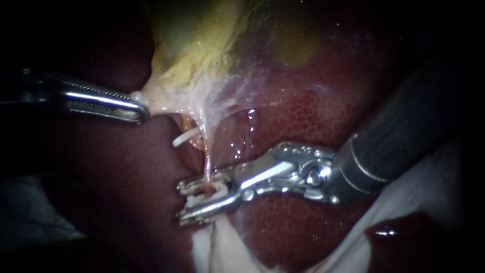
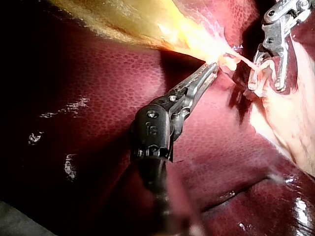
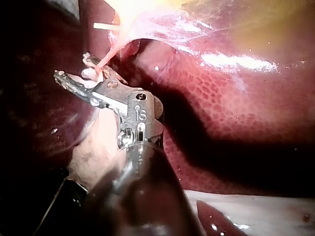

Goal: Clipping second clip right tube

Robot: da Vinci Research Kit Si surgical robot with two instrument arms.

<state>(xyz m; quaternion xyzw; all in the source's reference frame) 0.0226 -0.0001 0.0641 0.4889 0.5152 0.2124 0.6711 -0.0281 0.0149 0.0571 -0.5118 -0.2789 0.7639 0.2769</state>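
Pincer on right [image 1: 183, 202] — open, astride tube [image 1: 207, 163]

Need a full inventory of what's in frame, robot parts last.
liver: one, dark red, under and around everything
gallbladder: one, yellow-green, above the tube
pale tissue: one whitish web, between gallbladder and tube
tube: one, thin, pinkish, running from the pale tissue down between the right instrument's jaws
clips: two, white, one beside the tube, above those jaws, one between them
white sheet: one, under the liver's edge near the right shaft
left instrument: one, silver, jaws shut on the pale tissue
right instrument: one, silver with dark shaft, jaws open around the tube
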